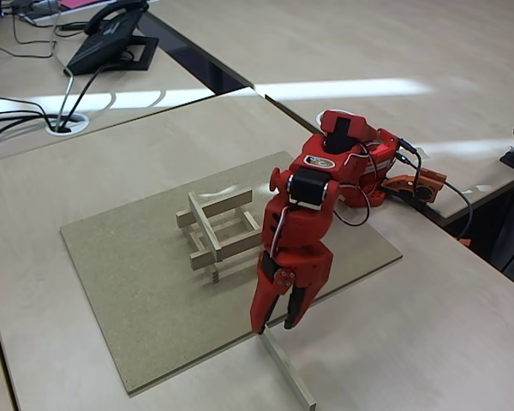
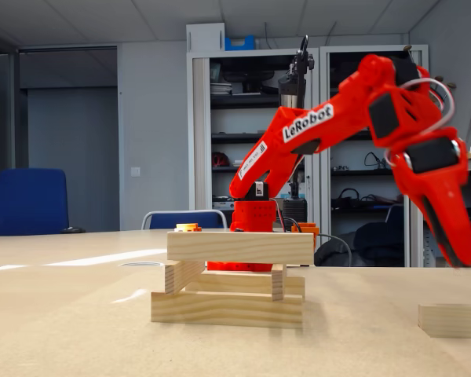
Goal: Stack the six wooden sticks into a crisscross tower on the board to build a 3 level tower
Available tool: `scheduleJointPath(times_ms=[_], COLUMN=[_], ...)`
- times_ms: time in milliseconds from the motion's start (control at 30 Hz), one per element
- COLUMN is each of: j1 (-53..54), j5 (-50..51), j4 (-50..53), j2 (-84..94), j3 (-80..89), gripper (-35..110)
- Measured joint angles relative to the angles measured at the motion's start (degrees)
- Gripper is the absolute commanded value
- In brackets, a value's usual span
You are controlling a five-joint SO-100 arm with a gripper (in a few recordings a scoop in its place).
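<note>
On the office desk's brown board (image 1: 137,300), your tower (image 1: 216,229) lacks one top stick. The last stick (image 1: 287,370) lies beside the board's edge, under your part-open, empty gripper (image 1: 277,324); a skewed grasp could topple the tower.

We saw pale wood-grain desks (image 1: 428,282) pushed together, with dark gaps running between them. A black desk telephone (image 1: 111,38) sat near the right edge of one desk, its cables trailing to a round cable grommet (image 1: 66,125) at that desk's near edge. Bright bands of light lay across the desktops. In a fixed view the room had a grey ceiling, a pale wall (image 2: 153,126) with a small switch plate, and open shelving units (image 2: 243,133) packed with equipment. A blue chair (image 2: 25,202) stood at the left, and another blue chair back (image 2: 187,218) rose behind the desk's far edge.
</note>
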Motion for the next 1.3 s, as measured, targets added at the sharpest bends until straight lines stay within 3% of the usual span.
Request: scheduleJointPath(times_ms=[867,1300], j1=[-1.6,-0.7], j5=[1.2,3.5], j4=[-0.4,0.9], j2=[-18.5,-23.2], j3=[-21.2,-27.5], gripper=[15,0])
